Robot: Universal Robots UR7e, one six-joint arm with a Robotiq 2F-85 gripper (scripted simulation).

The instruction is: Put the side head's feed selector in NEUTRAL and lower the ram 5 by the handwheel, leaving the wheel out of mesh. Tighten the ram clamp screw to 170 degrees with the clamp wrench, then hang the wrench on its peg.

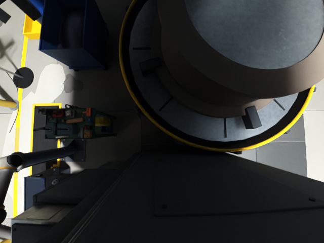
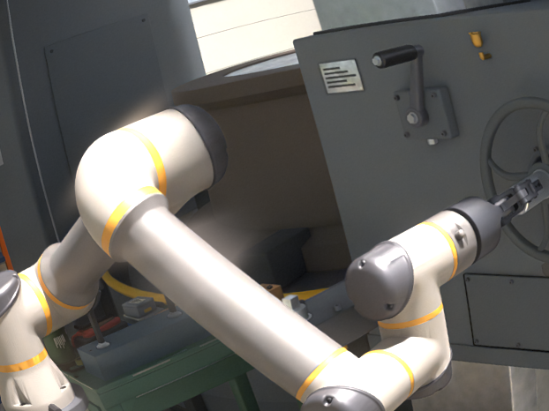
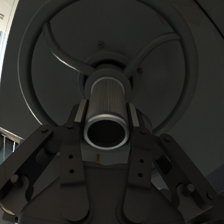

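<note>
The handwheel (image 3: 107, 53) sits on the side head's grey front panel, at its right side. A knurled metal hub sleeve (image 3: 107, 112) sticks out from its centre, and my gripper (image 3: 106, 115) is clamped around this sleeve, straight in front of the wheel (image 2: 523, 177). The feed selector lever (image 2: 410, 84) stands on its plate up and left of the wheel, with its black grip (image 2: 395, 56) pointing left at the top. The clamp wrench and the ram clamp screw are not in sight.
Behind the panel rises the big round machine table (image 1: 235, 65) with its yellow rim. A green tool bench (image 1: 78, 123) stands to the left, by my arm's base. My long forearm (image 2: 230, 283) crosses low in front of the machine.
</note>
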